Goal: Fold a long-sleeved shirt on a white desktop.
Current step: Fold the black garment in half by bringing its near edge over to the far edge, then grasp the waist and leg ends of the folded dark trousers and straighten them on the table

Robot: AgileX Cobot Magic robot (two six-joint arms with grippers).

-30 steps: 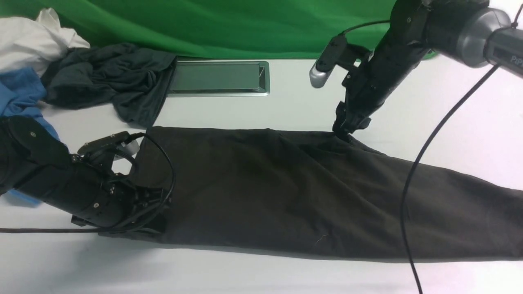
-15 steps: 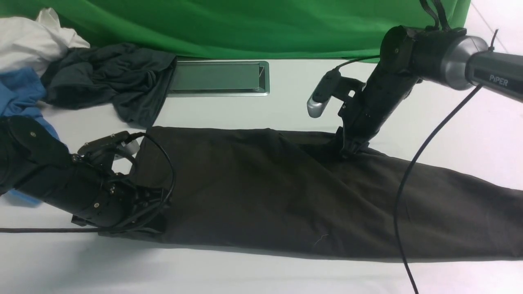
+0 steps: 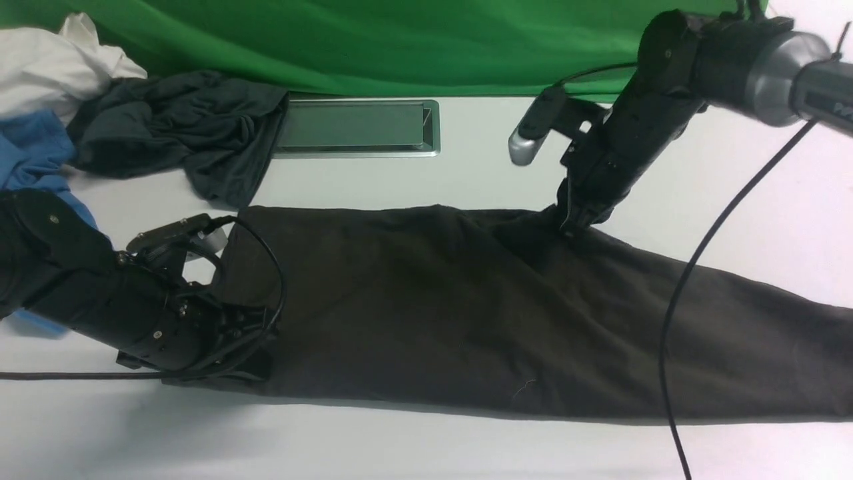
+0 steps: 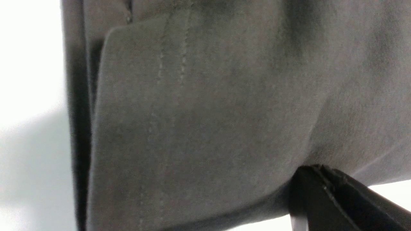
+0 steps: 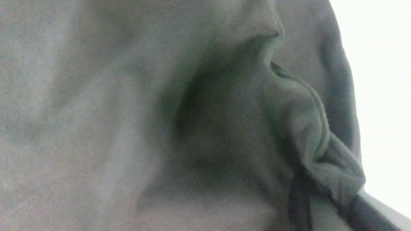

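The long-sleeved shirt (image 3: 466, 313) lies flat lengthwise across the white desktop (image 3: 466, 180), dark brownish-olive, its right end running off the picture. My left gripper (image 3: 256, 357) lies low at the shirt's near-left corner. In the left wrist view its black fingers (image 4: 324, 192) sit closed at the stitched hem fabric (image 4: 208, 112). My right gripper (image 3: 572, 225) is shut on the shirt's far edge, and the cloth tents up to it. In the right wrist view a bunched fold (image 5: 318, 150) is pinched in that gripper (image 5: 327, 192). Logo and neck label are hidden.
A dark slate-grey garment (image 3: 180, 127), a blue one (image 3: 30, 150) and a white one (image 3: 53, 60) are heaped at the far left. The silver-framed hatch (image 3: 356, 127) sits behind the shirt, with green cloth (image 3: 366, 40) beyond. The right arm's cable (image 3: 673, 333) hangs over the shirt.
My right gripper dipped onto the shirt's far edge, then rose slightly with the fabric pinched, so the edge now tents upward. The left arm has not moved.
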